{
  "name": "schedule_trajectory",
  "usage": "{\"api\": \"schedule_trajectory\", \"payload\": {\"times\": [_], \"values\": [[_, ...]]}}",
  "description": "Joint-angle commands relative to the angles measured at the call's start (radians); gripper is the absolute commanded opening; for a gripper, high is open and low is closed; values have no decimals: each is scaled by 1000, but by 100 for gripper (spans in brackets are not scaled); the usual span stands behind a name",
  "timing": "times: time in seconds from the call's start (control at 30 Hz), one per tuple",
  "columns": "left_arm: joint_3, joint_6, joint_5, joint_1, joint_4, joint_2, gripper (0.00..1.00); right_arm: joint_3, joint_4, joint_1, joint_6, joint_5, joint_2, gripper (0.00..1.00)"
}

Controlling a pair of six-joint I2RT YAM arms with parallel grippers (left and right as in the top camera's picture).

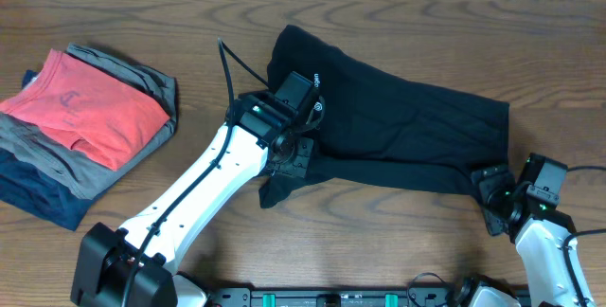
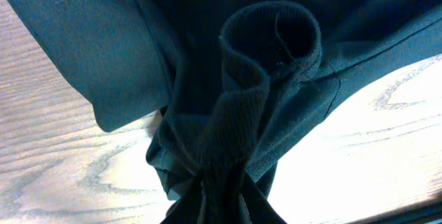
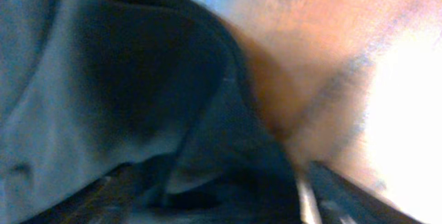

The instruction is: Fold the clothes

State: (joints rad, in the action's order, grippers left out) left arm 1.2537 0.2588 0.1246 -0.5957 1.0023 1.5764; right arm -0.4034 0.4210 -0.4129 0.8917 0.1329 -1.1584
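The black collared shirt (image 1: 407,117) lies crumpled across the middle of the wooden table, with its white emblem (image 1: 318,110) beside my left wrist. My left gripper (image 1: 284,160) is at the shirt's lower left part, shut on a bunch of its fabric. In the left wrist view the cloth (image 2: 276,58) gathers into the jaws (image 2: 221,210), with a ribbed cuff or collar curled above. My right gripper (image 1: 490,193) is at the shirt's lower right corner. In the blurred right wrist view its fingers (image 3: 214,203) stand apart with shirt fabric (image 3: 138,99) between them.
A stack of folded garments sits at the left: coral-red (image 1: 85,108) on top, grey (image 1: 151,80) under it, navy (image 1: 38,193) at the bottom. Bare wood (image 1: 398,241) shows in front of the shirt. The table's far edge runs along the top.
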Motion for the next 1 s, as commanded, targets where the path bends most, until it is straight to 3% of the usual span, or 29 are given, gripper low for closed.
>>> {"api": "schedule_trajectory", "payload": {"times": [0.0,0.03,0.1,0.23,0.33,0.57,0.63,0.83,0.97], "values": [[-6,6,-2,5,2,-1,13,31,14,-7,-18,-16,-16,52],[-6,6,-2,5,3,-1,12,31,14,-6,-18,-16,-16,45],[-6,6,-2,5,3,-1,13,31,17,-6,-18,-16,-16,44],[-6,6,-2,5,3,-1,13,32,25,-6,-18,-16,-16,57],[-6,6,-2,5,3,-1,13,32,24,-6,-17,-16,-16,56],[-6,5,-2,5,3,-1,13,32,-6,-6,-18,-17,-16,18],[-6,5,-2,5,3,-1,13,32,-20,-6,-18,-17,-16,1],[-6,5,-10,6,2,-2,13,11,-73,-7,-169,5,-11,1],[7,-4,-42,6,11,-5,13,-92,51,-8,-274,-6,14,1]]}}
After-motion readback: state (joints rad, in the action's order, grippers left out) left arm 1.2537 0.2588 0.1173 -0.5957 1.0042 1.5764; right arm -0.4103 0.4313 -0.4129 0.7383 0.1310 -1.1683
